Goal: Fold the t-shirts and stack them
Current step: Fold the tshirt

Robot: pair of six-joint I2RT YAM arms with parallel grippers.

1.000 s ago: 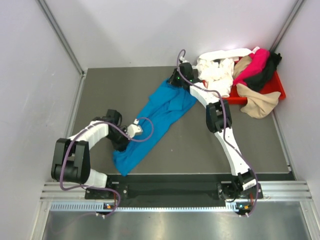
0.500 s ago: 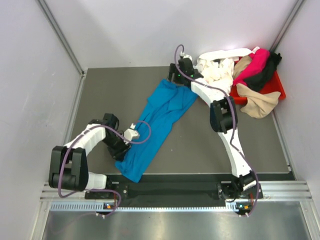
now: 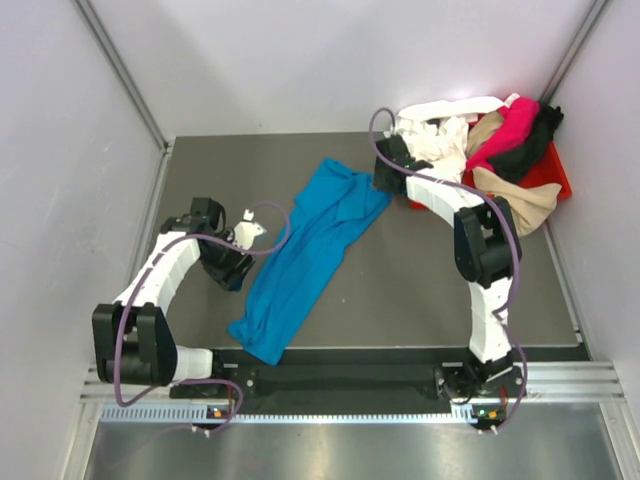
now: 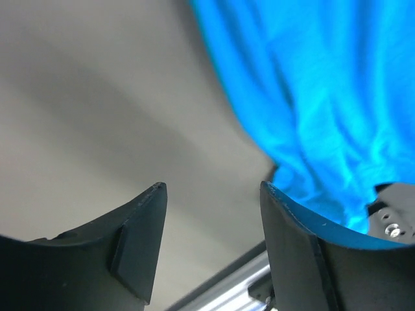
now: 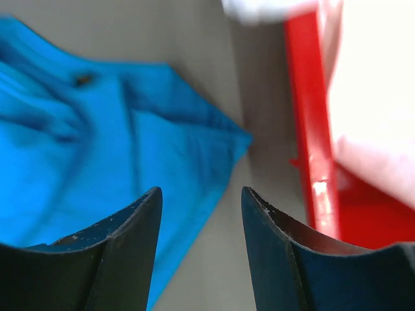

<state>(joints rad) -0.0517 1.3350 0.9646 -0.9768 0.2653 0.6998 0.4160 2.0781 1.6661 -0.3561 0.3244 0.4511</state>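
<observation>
Top view: the blue shirt (image 3: 305, 255) lies stretched slantwise on the surface (image 3: 420, 280). The left fingers (image 3: 235, 272) are at its left edge and the right fingers (image 3: 385, 180) at its far corner, near the tray (image 3: 552, 175).

Left wrist: the left fingers are wide apart and empty, with the shirt just beside them.

Right wrist: the right fingers are spread and empty above the shirt's corner.

The left gripper (image 4: 213, 188) is seen at the bottom of the frame with its dark jaws spread and nothing held between them, over the grey table (image 4: 91, 110), while the bright blue t-shirt (image 4: 311, 91) (creased toward the lower right) is laid across the upper right.
</observation>
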